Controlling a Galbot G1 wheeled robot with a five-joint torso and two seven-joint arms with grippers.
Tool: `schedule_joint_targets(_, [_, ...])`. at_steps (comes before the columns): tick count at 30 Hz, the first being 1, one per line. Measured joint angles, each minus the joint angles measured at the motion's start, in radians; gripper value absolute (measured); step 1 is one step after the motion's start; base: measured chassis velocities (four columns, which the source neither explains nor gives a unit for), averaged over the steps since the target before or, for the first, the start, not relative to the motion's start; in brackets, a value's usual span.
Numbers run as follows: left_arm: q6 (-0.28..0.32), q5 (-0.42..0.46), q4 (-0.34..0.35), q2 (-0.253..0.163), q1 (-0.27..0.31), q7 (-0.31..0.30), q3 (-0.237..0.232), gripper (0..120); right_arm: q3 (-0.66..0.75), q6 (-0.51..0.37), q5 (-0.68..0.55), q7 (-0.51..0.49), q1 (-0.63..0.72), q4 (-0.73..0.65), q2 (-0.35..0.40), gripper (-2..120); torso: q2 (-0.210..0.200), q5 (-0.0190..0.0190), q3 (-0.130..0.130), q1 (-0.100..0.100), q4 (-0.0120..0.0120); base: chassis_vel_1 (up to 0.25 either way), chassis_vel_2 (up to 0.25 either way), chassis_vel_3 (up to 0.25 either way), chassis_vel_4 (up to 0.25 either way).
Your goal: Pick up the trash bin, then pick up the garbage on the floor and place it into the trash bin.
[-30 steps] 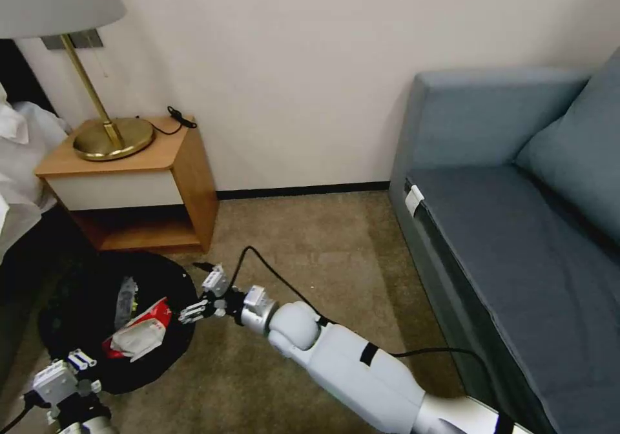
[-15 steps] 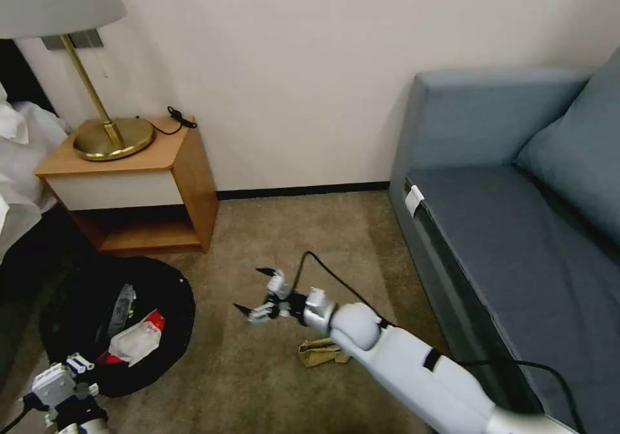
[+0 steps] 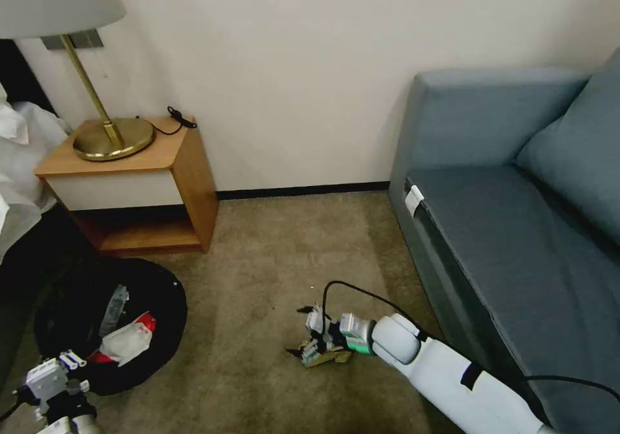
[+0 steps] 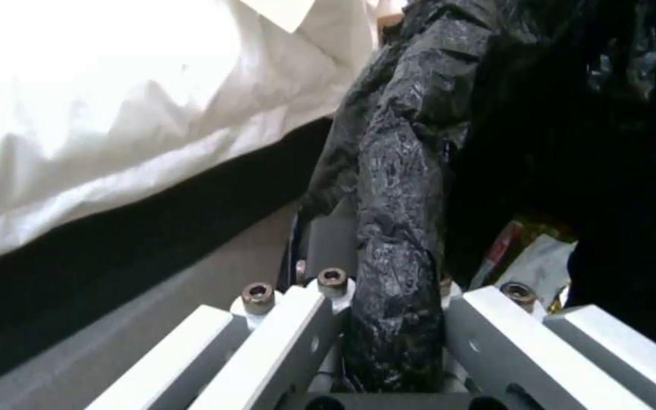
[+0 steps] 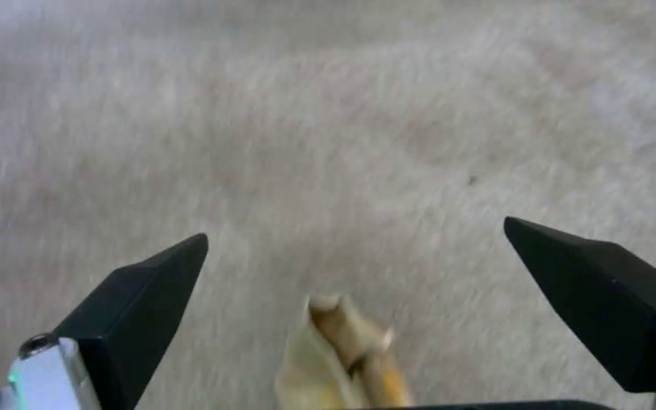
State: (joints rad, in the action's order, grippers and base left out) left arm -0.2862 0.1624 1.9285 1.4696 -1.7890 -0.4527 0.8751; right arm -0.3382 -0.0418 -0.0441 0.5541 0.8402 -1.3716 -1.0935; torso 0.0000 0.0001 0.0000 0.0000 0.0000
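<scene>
The right tool (image 3: pixel 309 341) was low over the carpet (image 3: pixel 258 292), its dark pointed fingers (image 5: pixel 142 285) spread wide and holding nothing, with the crumpled tan paper bag (image 5: pixel 343 359) lying between and just beneath them. The left tool (image 4: pixel 389 319) was clamped on the bag-covered rim of the trash bin (image 3: pixel 110 324), which sat at the robot's left beside the nightstand (image 3: pixel 135 182).

Judgement on the step in hand: this was the approach to grasp the paper bag. Good practice would be to bring both fingertips down either side of the bag's raised fold, press slightly into the pile, then close fully, since thin paper gives little to bite on. The bin should be kept level meanwhile.

Materials: the paper bag was creased and light, likely to flatten and slip. The carpet was short-piled and yielding. The bin's black liner (image 4: pixel 400 171) was crinkly, glossy film bunched thick at the rim. Inside lay a red-and-white wrapper (image 3: pixel 123 343) and a clear bottle (image 3: pixel 114 305).
</scene>
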Motion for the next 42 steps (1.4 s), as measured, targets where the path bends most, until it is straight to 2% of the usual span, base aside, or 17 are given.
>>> schedule_joint_targets(3, [-0.008, 0.000, -0.018, 0.001, 0.001, 0.001, -0.001, 3, 0.012, 0.027, 0.073, 0.021, 0.011, 0.036, -0.002, 100, 0.000, 0.0000, 0.000, 0.000, 0.0001, 0.000, 0.000, 0.000, 0.000])
schedule_joint_targets(11, [-0.028, -0.002, -0.032, 0.009, 0.000, 0.001, -0.003, 3, 0.030, 0.076, 0.166, 0.030, 0.019, 0.139, -0.009, 100, 0.000, -0.0001, 0.000, 0.000, 0.0000, 0.000, 0.000, 0.000, 0.000])
schedule_joint_targets(19, [-0.036, -0.003, -0.034, 0.016, 0.000, 0.001, -0.006, 3, 0.063, 0.104, 0.173, 0.042, 0.012, 0.222, -0.030, 98, 0.000, 0.0000, 0.000, 0.000, 0.0000, 0.000, 0.000, 0.000, 0.000])
schedule_joint_targets(26, [-0.041, -0.004, -0.032, 0.020, -0.003, 0.002, -0.007, 3, 0.095, 0.127, 0.180, 0.074, -0.008, 0.299, -0.047, 73, 0.000, -0.0001, 0.000, 0.000, 0.0001, 0.000, 0.000, 0.000, 0.000])
schedule_joint_targets(27, [-0.041, -0.004, -0.032, 0.020, -0.003, 0.002, -0.007, 3, 0.095, 0.127, 0.180, 0.074, -0.008, 0.299, -0.047, 73, 0.000, -0.0001, 0.000, 0.000, 0.0001, 0.000, 0.000, 0.000, 0.000])
schedule_joint_targets(30, [-0.041, -0.004, -0.028, 0.021, -0.003, 0.002, -0.007, 3, 0.101, 0.140, 0.186, 0.086, -0.005, 0.310, -0.047, 57, 0.000, -0.0001, 0.000, 0.000, 0.0000, 0.000, 0.000, 0.000, 0.000])
schedule_joint_targets(31, [-0.041, -0.004, -0.028, 0.021, -0.003, 0.002, -0.007, 3, 0.101, 0.140, 0.186, 0.086, -0.005, 0.310, -0.047, 57, 0.000, -0.0001, 0.000, 0.000, 0.0000, 0.000, 0.000, 0.000, 0.000])
schedule_joint_targets(35, [-0.042, -0.006, -0.027, 0.022, -0.003, 0.002, -0.007, 3, 0.105, 0.148, 0.189, 0.089, -0.001, 0.315, -0.051, 39, 0.000, -0.0001, 0.000, 0.000, 0.0000, 0.000, 0.000, 0.000, 0.000])
schedule_joint_targets(37, [-0.042, -0.006, -0.027, 0.023, -0.003, 0.002, -0.007, 3, 0.107, 0.149, 0.189, 0.090, 0.000, 0.315, -0.051, 36, 0.000, -0.0002, 0.000, 0.000, 0.0001, 0.000, 0.000, 0.000, 0.000])
schedule_joint_targets(41, [-0.044, -0.006, -0.025, 0.022, -0.005, 0.002, -0.006, 3, 0.113, 0.158, 0.192, 0.093, 0.002, 0.319, -0.054, 17, 0.000, -0.0001, 0.000, 0.000, 0.0000, 0.000, 0.000, 0.000, 0.000])
schedule_joint_targets(42, [-0.044, -0.006, -0.025, 0.022, -0.005, 0.002, -0.006, 3, 0.113, 0.158, 0.192, 0.093, 0.002, 0.319, -0.054, 17, 0.000, -0.0001, 0.000, 0.000, 0.0000, 0.000, 0.000, 0.000, 0.000])
